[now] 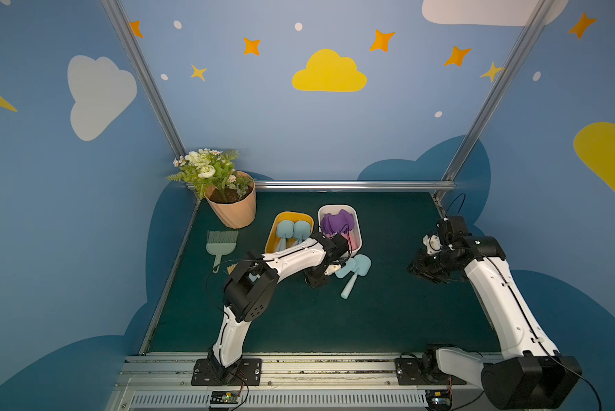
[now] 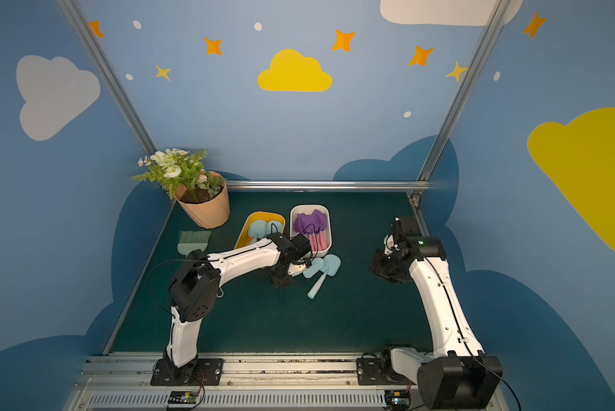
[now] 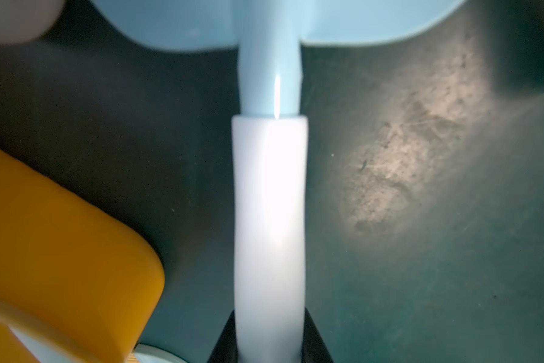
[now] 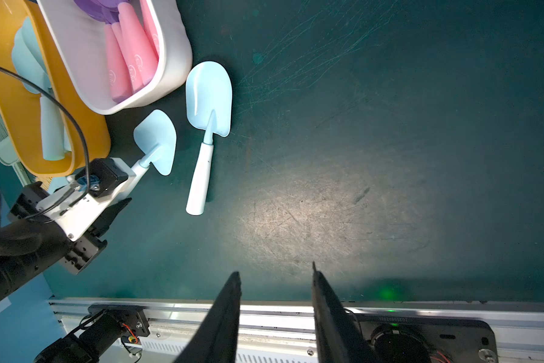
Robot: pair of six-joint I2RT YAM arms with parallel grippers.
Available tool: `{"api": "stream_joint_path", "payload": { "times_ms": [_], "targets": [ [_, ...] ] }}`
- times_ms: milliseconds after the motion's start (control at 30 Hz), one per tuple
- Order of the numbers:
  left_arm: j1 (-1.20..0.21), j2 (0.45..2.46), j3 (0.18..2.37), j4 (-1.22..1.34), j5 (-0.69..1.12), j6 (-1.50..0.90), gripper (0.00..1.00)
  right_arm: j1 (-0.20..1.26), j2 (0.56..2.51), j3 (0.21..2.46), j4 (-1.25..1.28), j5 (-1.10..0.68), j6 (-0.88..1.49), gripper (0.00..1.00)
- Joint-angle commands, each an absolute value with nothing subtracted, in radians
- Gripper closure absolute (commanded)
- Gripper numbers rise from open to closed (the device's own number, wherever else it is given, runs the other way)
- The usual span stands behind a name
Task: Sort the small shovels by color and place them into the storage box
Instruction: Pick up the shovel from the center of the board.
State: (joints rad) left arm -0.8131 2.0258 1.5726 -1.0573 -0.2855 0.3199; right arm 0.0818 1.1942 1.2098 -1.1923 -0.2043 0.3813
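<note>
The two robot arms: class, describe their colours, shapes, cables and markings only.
Both the left arm and right arm have smooth white shells between boxy black joints, with thin black cables running alongside. A green light glows on the right arm. The right gripper has two slim, tapering black fingers.

Loose blue shovel [image 4: 209, 100] beside white tub [image 4: 177, 63]

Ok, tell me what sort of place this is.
Most likely a staged robot test booth, dressed like a child's play corner. It has cloud-and-star walls inside an aluminium frame. A left arm and right arm are bolted to a rail fronting a dark green mat.
</note>
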Motion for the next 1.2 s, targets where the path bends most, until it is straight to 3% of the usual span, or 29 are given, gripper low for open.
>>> {"api": "stream_joint_path", "payload": {
  "times_ms": [0,567,800,1167],
  "targets": [
    [-0.822,1.984,1.578,-1.109,-0.281,0.293,0.98,0.078,1.172,1.203,-1.192,-0.216,0.386,0.61],
    [-0.837,1.765,1.546,-1.207,-0.29,0.094,0.97,0.078,1.129,1.207,-1.19,-0.251,0.395,0.61],
    [-0.77,1.768,1.728,-1.334,-0.334,-0.035,0.98,0.078,1.118,1.201,-1.183,-0.302,0.404,0.61],
    [-0.581,1.912,2.154,-1.549,-0.262,-0.231,0.98,0.08,1.096,1.185,-1.177,-0.325,0.421,0.61]
  ]
}}
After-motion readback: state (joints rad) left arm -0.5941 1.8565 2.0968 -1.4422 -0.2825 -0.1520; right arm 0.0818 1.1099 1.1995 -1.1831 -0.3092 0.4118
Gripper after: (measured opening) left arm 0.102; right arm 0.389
